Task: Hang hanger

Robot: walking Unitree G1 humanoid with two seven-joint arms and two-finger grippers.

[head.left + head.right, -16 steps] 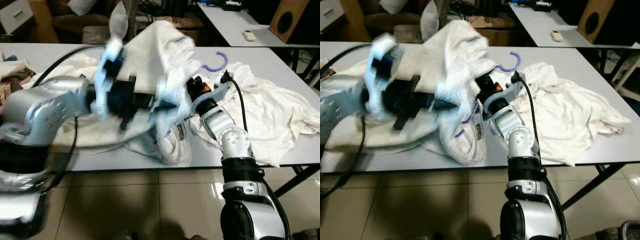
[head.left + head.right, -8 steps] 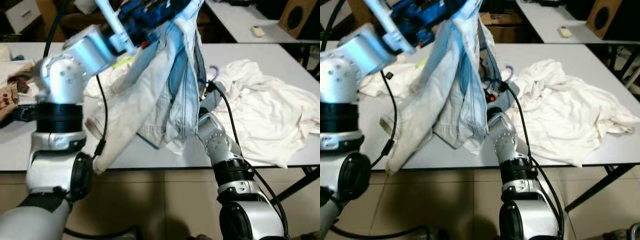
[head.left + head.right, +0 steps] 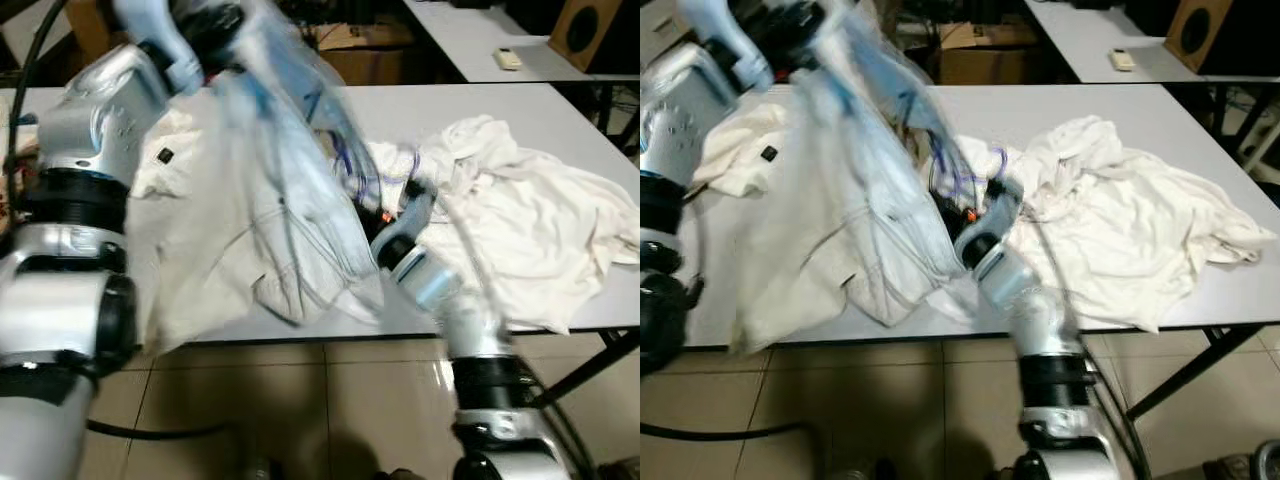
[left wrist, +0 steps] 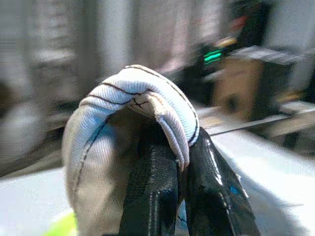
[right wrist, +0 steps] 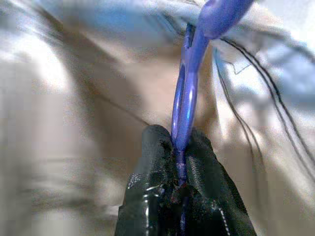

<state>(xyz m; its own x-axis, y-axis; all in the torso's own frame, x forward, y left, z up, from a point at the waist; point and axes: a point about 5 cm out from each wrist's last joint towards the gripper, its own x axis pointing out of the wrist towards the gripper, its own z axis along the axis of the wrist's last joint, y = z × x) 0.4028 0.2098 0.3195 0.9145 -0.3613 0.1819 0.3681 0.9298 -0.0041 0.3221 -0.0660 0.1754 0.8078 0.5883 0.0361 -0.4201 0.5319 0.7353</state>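
My left arm [image 3: 105, 95] is raised at the table's left, and a pale white-and-light-blue garment [image 3: 270, 220] hangs from it, blurred by motion. In the left wrist view my left gripper [image 4: 178, 147] is shut on a folded hem of that garment [image 4: 142, 93]. In the right wrist view my right gripper [image 5: 179, 140] is shut on the thin stem of a purple hanger [image 5: 189, 83], with fabric all around it. From the head, the purple hanger [image 3: 975, 175] shows beside the garment, and my right forearm [image 3: 425, 275] reaches up to the cloth's right edge, with its fingers in view.
A heap of white cloth [image 3: 520, 220] covers the right half of the white table [image 3: 420, 110]. More white cloth [image 3: 735, 150] lies at the left. Behind stand a second table [image 3: 470, 40] with a remote [image 3: 508, 58], a cardboard box [image 3: 355, 35] and a speaker [image 3: 590, 25].
The left arm has swung the garment up and leftward, and it now drapes over the table's front edge. The right arm has shifted and blurred.
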